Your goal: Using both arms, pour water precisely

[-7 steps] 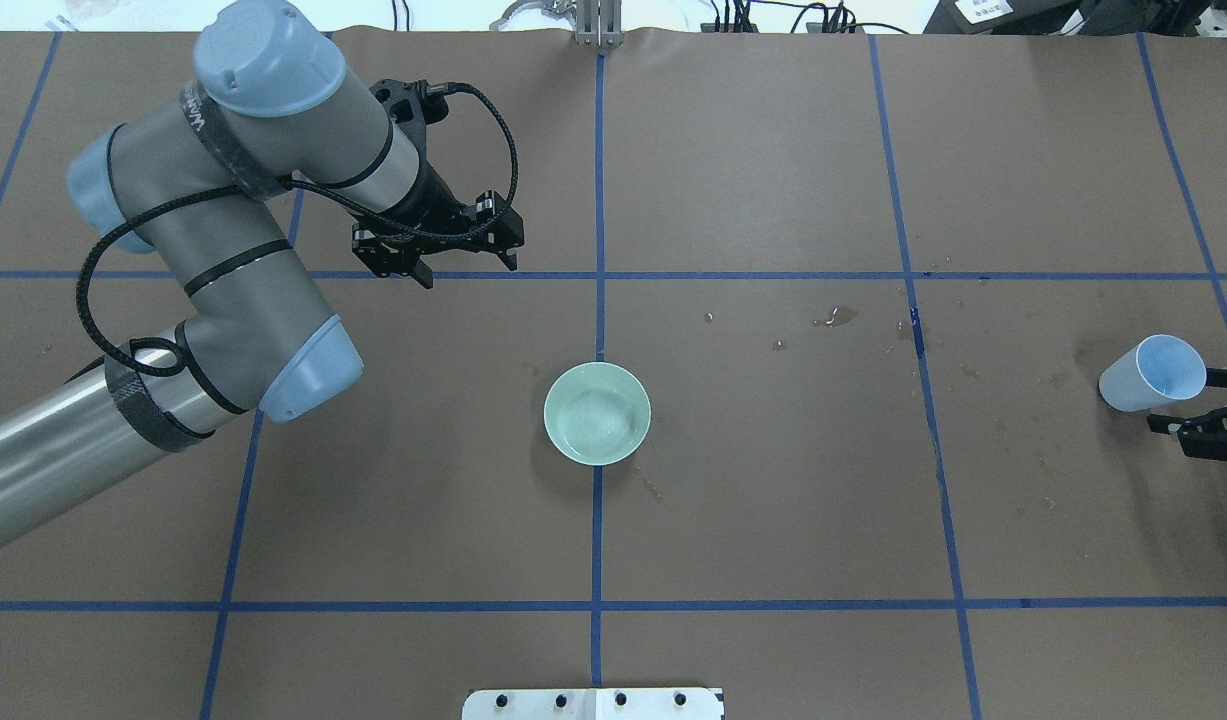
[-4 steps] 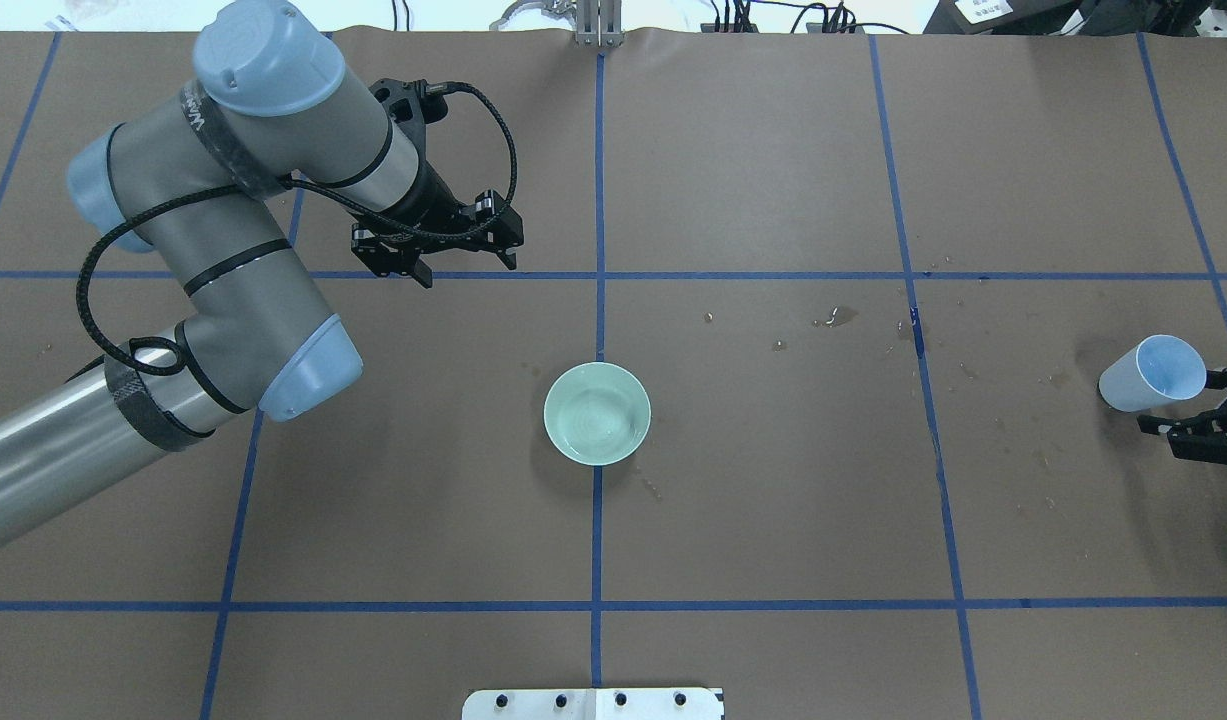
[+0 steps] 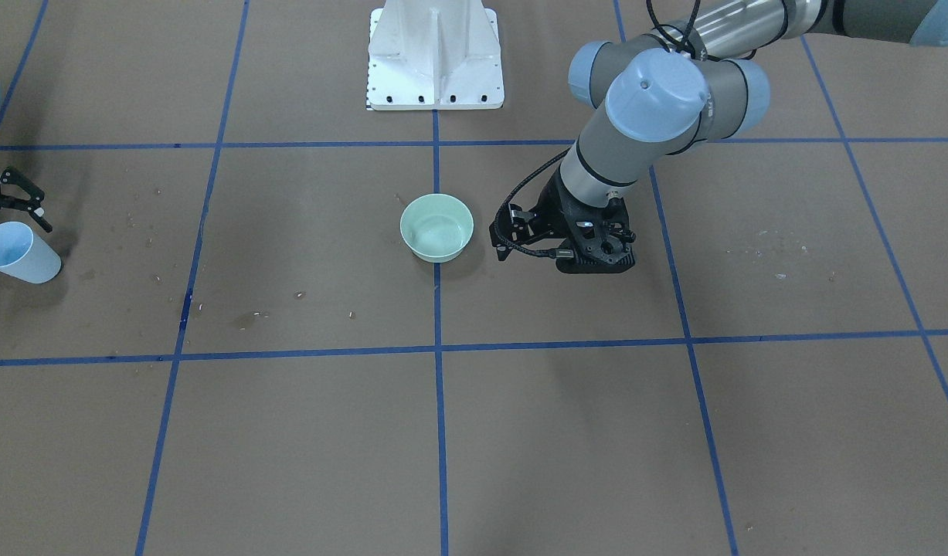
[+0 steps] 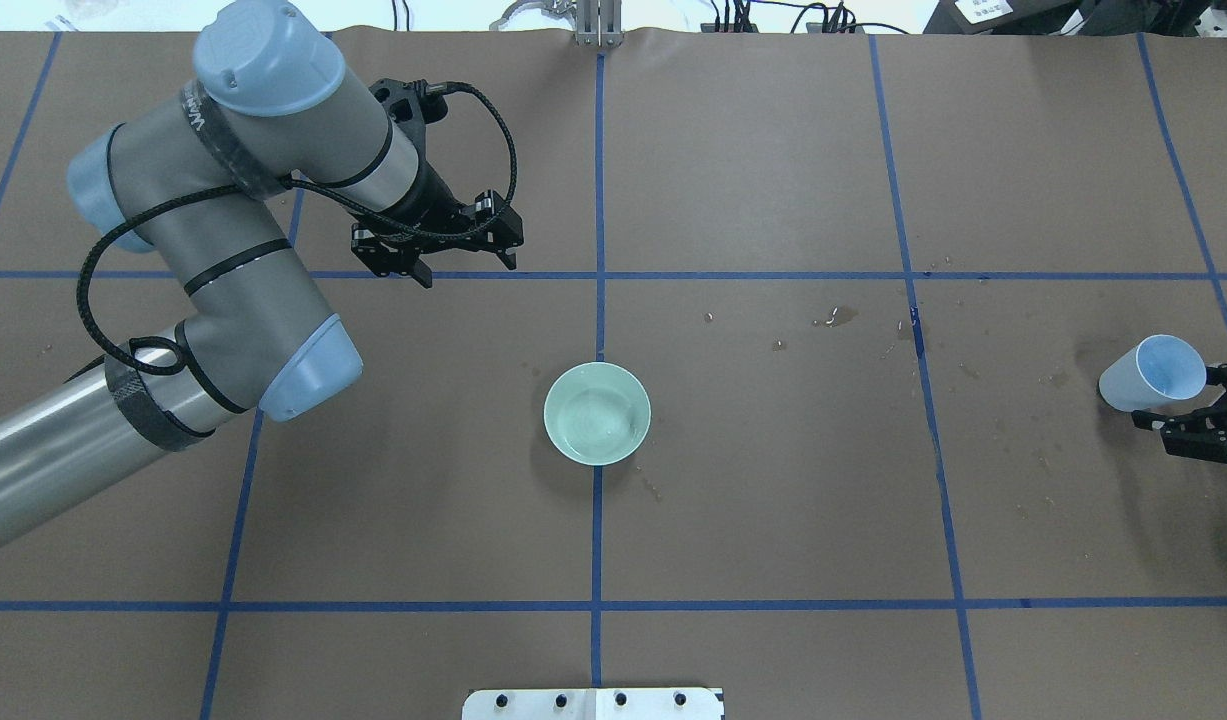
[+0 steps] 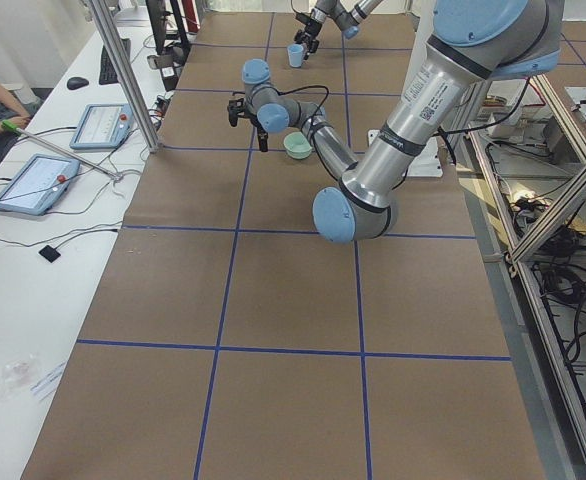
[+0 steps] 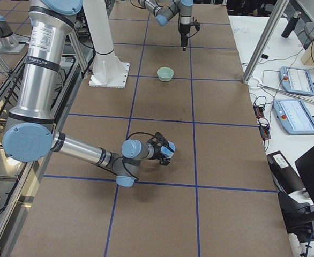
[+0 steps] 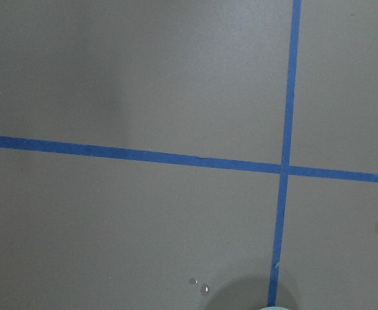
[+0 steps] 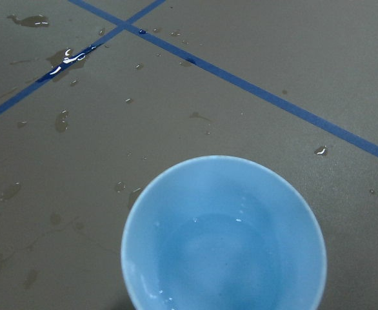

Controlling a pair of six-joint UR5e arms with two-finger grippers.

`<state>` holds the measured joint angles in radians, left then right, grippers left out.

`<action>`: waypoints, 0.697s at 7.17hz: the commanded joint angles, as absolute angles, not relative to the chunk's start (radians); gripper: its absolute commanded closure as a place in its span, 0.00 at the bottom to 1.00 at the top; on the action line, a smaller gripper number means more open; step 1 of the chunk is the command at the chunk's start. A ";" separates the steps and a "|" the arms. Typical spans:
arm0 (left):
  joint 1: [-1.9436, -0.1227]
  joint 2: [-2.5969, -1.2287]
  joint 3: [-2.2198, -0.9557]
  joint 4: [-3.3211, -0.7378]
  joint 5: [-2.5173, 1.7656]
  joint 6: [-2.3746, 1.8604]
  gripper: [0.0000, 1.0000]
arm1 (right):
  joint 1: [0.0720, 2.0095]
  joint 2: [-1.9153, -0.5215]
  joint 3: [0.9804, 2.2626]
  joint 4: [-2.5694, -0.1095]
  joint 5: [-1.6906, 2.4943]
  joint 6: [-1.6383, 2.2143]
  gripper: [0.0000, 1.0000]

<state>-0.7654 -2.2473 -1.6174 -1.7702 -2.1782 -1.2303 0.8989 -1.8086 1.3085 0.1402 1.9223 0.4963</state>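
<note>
A pale blue cup [image 4: 1151, 372] stands upright at the table's right edge; the right wrist view looks down into the cup [image 8: 222, 239], which holds a little clear water [image 8: 221, 261]. My right gripper [image 4: 1177, 402] is open, close beside the cup, with one finger at its rim. A pale green bowl [image 4: 597, 413] sits at the table's middle, with pale glints of water in its bottom [image 3: 436, 229]. My left gripper [image 4: 465, 268] is open and empty, hanging above the table behind and left of the bowl.
Wet spots and drops [image 4: 838, 318] mark the brown paper between bowl and cup. The white pedestal [image 3: 435, 54] stands at the robot's side of the table. Blue tape lines [image 7: 282, 169] cross the table. Operator tablets [image 5: 33, 180] lie beyond the far edge.
My right gripper has shifted slightly left and away from the robot, closer to the cup. The cup, the bowl and the left arm have not moved.
</note>
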 commanded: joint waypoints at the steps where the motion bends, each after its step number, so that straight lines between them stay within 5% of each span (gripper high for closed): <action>1: -0.765 -2.247 -1.618 -1.770 -2.178 -1.230 0.01 | 0.887 -1.806 1.308 0.144 1.910 0.508 0.00; 5: -0.765 -2.247 -1.618 -1.770 -2.178 -1.230 0.01 | 0.877 -1.795 1.304 0.152 1.905 0.508 0.00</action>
